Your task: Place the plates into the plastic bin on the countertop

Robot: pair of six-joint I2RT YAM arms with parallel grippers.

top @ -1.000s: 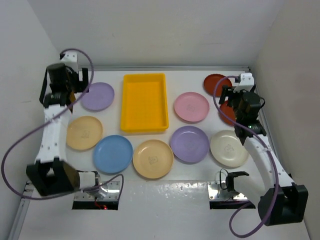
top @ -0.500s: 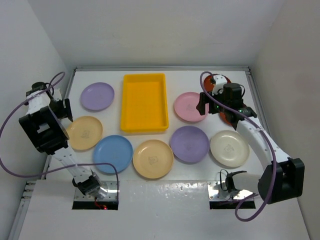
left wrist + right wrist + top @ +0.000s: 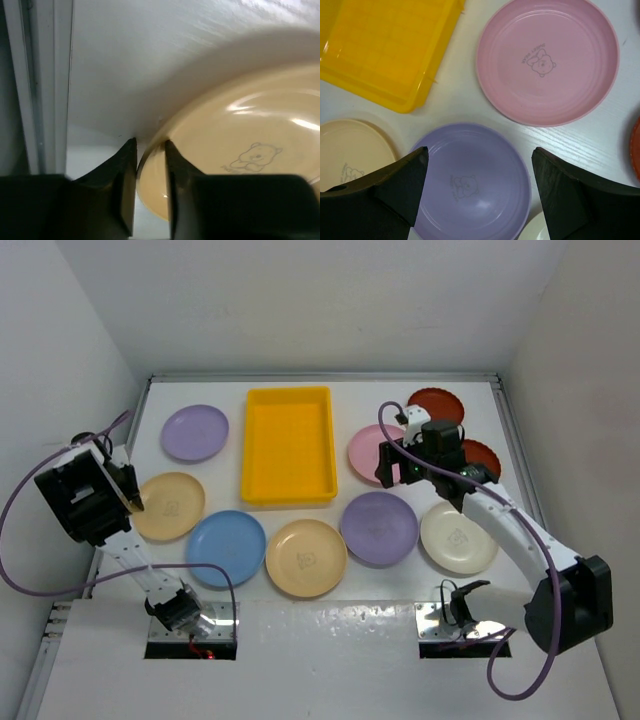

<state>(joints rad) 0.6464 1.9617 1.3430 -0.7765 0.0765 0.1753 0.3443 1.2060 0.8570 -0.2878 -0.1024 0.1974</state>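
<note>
Left hand pinches the rim of the tan-yellow plate by the table's left edge, one finger on each side. Right hand hangs wide open above the lilac plate and pink plate. Between the two hands sits the plastic bin — plates lie on the table around it.

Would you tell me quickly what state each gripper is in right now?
Left gripper: straddling the rim of the tan-yellow plate; grip cannot be told.
Right gripper: open, holding nothing.
</note>
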